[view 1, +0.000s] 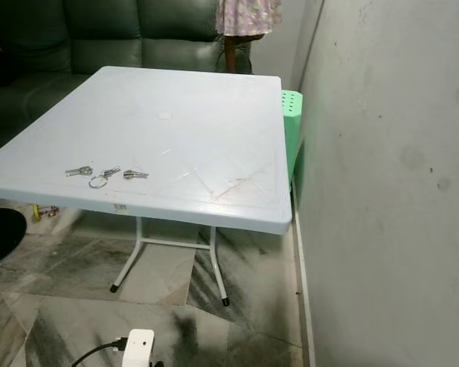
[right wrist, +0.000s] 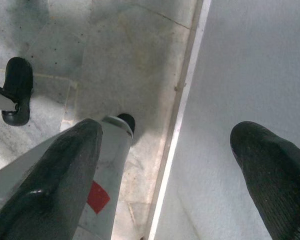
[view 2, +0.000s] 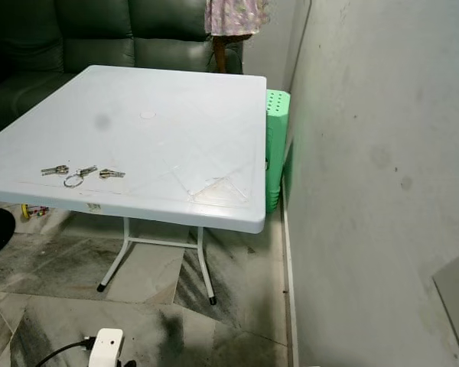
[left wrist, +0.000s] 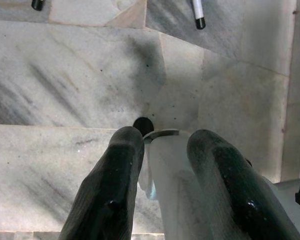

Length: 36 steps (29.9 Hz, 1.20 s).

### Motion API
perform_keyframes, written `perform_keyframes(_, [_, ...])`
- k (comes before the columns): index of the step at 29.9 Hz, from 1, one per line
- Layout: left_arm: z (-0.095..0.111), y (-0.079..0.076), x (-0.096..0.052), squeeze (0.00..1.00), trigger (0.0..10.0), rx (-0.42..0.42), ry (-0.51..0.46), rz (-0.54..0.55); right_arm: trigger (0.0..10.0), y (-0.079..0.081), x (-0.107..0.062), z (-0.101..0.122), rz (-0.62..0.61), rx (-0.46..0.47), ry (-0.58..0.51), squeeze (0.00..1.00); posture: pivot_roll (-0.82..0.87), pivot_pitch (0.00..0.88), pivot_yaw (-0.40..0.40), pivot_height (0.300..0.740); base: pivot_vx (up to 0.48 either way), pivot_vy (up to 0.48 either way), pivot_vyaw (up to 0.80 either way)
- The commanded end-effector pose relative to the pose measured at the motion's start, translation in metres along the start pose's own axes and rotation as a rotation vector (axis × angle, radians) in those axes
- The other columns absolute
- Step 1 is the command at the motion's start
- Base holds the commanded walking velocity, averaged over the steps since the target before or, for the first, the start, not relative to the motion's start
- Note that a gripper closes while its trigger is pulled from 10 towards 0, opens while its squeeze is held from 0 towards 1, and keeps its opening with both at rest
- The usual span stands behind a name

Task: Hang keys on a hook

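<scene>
A bunch of silver keys on a ring [view 1: 105,175] lies spread out near the front left edge of a pale blue plastic table [view 1: 214,115]; the same keys [view 2: 80,174] show in the right eye view. Both arms hang low, away from the table. My left gripper [left wrist: 167,137] points down at the marble floor, its black fingers apart and holding nothing, with part of my own white body behind the gap. My right gripper [right wrist: 170,130] stands wide open over the floor beside the wall's base.
A grey wall [view 1: 390,191] runs close along the table's right side. A green plastic stool [view 1: 291,130] is wedged between table and wall. A dark sofa [view 1: 61,46] and a person's patterned dress [view 1: 247,17] are behind. The white box [view 1: 140,345] above the floor is my left wrist camera.
</scene>
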State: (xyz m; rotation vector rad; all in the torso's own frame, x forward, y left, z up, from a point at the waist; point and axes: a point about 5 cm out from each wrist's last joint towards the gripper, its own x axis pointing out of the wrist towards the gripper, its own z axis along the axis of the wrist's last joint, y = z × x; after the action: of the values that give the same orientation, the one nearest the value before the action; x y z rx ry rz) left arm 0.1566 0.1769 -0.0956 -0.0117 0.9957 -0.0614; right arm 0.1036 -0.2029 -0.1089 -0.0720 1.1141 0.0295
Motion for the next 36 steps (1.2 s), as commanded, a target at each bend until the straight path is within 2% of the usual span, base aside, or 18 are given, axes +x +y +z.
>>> perform_keyframes(1, [-0.001, 0.005, -0.0011, 0.0, 10.0, -0.008, -0.002, 0.009, 10.0, 0.0008, -0.0001, -0.0012, 0.0, 0.004, 0.005, 0.0, 0.09, 0.0, -0.051, 0.74, 0.0, 0.356, 0.0])
perform_keyframes(11, [0.0032, -0.0003, 0.0006, 0.0, 10.0, -0.014, -0.013, 0.003, 10.0, 0.001, -0.0004, -0.0027, 0.001, 0.009, 0.008, 0.0, 0.09, 0.0, -0.053, 0.74, 0.0, 0.355, 0.0])
perform_keyframes(36, [0.0048, 0.0022, 0.0006, 0.0, 10.0, -0.039, -0.02, 0.01, 10.0, -0.0006, -0.0009, -0.0035, 0.003, 0.015, 0.007, 0.0, 0.09, 0.0, -0.06, 0.74, 0.0, 0.426, 0.0])
